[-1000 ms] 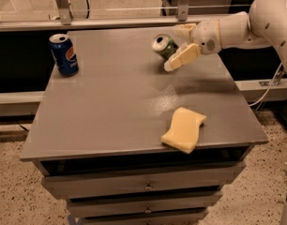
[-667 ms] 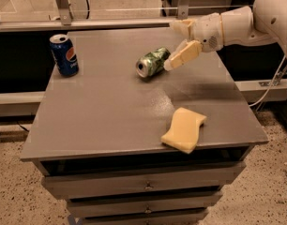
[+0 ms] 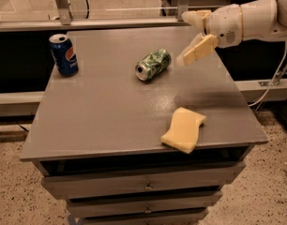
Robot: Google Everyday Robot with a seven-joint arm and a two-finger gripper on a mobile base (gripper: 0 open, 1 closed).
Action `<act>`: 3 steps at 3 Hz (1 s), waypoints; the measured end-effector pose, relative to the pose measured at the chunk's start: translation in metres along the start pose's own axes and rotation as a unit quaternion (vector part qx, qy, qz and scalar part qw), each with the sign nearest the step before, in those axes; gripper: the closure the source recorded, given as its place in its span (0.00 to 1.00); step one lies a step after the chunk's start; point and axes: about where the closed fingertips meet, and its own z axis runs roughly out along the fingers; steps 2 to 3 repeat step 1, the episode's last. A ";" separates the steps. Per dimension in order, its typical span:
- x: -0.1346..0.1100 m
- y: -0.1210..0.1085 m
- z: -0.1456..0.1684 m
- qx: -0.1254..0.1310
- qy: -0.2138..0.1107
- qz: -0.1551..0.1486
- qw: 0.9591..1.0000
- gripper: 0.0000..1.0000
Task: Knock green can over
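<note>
The green can (image 3: 153, 64) has toppled sideways; end effector (image 3: 196, 33), fingers (image 3: 200, 49) apart, hovers beside it

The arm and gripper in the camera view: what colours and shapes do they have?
The arm is a smooth, rounded white shell with a patch of small dots near the wrist. The gripper, above the far right of the table, has two flat, pale yellow fingers, set apart.
</note>
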 end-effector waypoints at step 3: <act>-0.001 -0.001 -0.004 0.004 0.000 -0.001 1.000 0.00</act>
